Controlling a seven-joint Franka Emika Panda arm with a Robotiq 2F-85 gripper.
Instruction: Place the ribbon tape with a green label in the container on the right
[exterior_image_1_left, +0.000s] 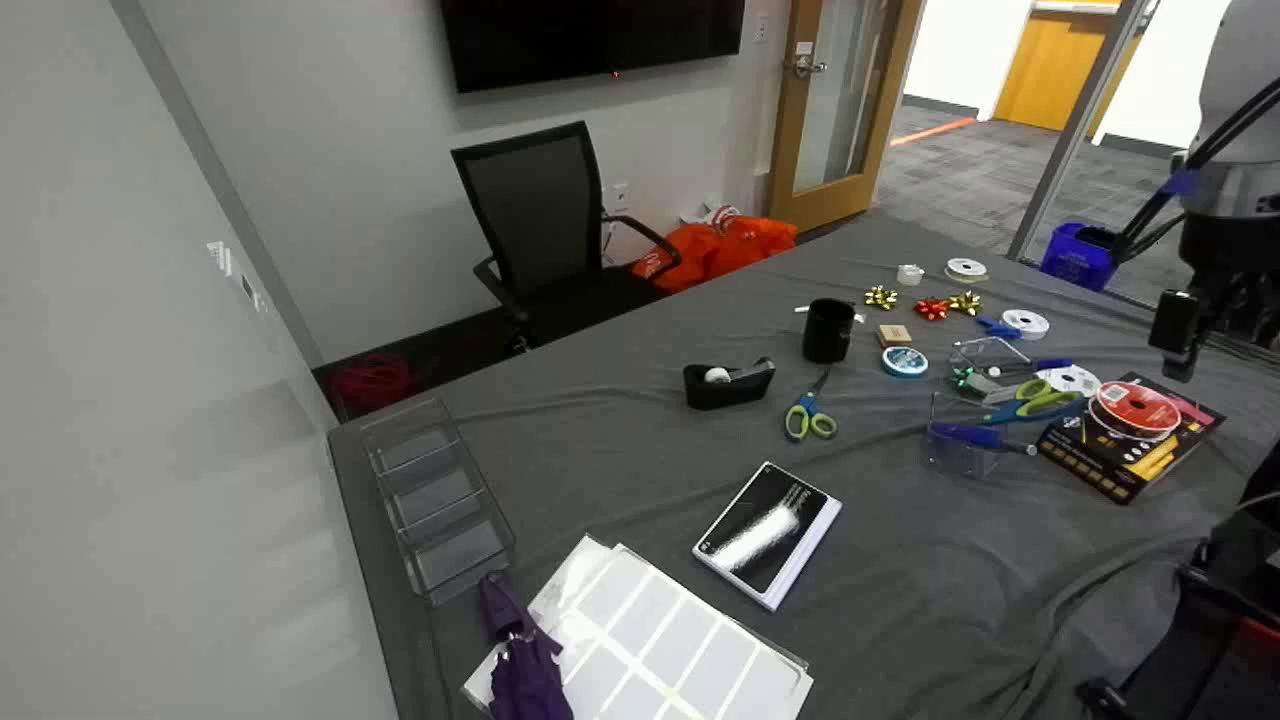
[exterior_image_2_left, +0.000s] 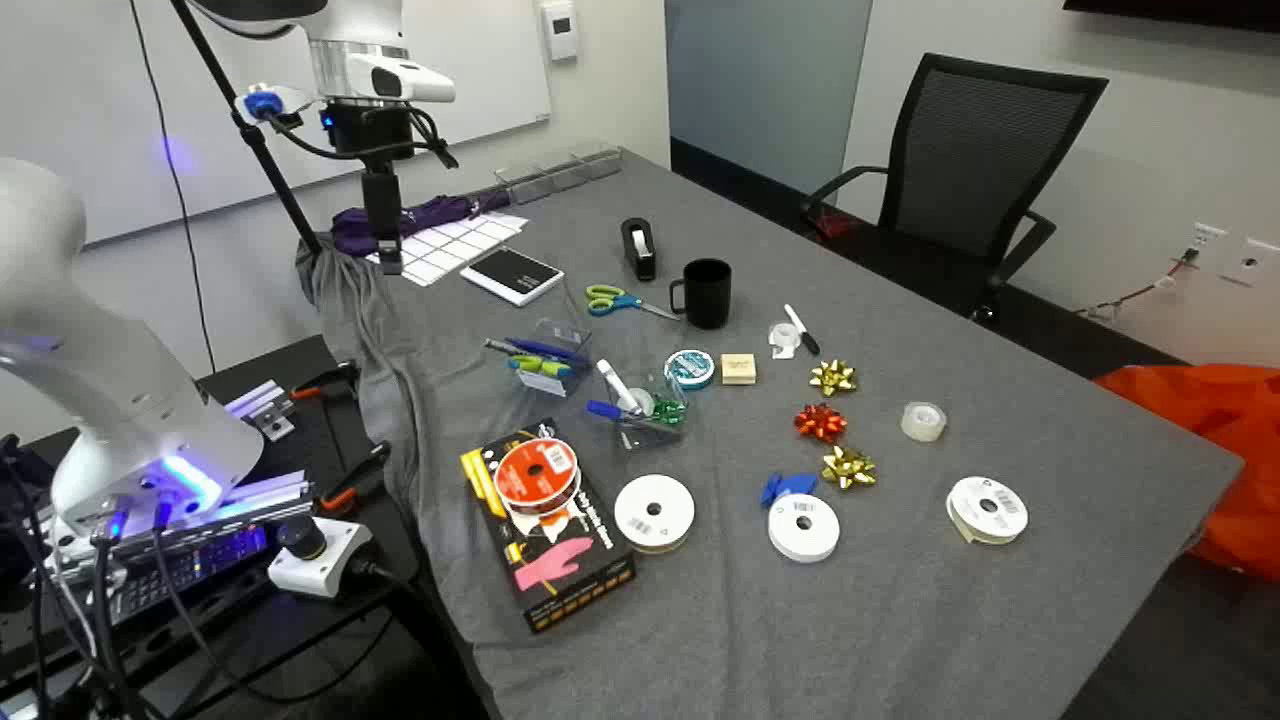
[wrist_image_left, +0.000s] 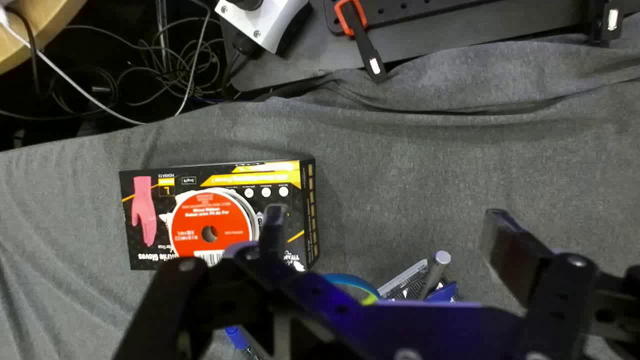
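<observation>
The ribbon tape (exterior_image_2_left: 690, 369), a flat round spool with a teal-green label, lies on the grey table; it shows in both exterior views (exterior_image_1_left: 904, 361). It is out of the wrist view. Two small clear containers stand near it. One container (exterior_image_2_left: 648, 436) holds a white marker, a blue pen and a green bow. The other container (exterior_image_1_left: 950, 460) holds scissors and pens, partly visible at the bottom of the wrist view. My gripper (wrist_image_left: 385, 220) is open and empty, pointing down high above the table, away from the tape; it shows in both exterior views (exterior_image_1_left: 1178, 340) (exterior_image_2_left: 388, 255).
A black glove box (exterior_image_2_left: 560, 560) carries a red spool (exterior_image_2_left: 537, 473). White spools (exterior_image_2_left: 654, 510), bows (exterior_image_2_left: 820, 422), a wooden block (exterior_image_2_left: 738, 369), a black mug (exterior_image_2_left: 707, 293), scissors (exterior_image_1_left: 808, 415) and a tape dispenser (exterior_image_1_left: 728, 384) surround the tape. A clear divided tray (exterior_image_1_left: 440, 500) stands at the far end.
</observation>
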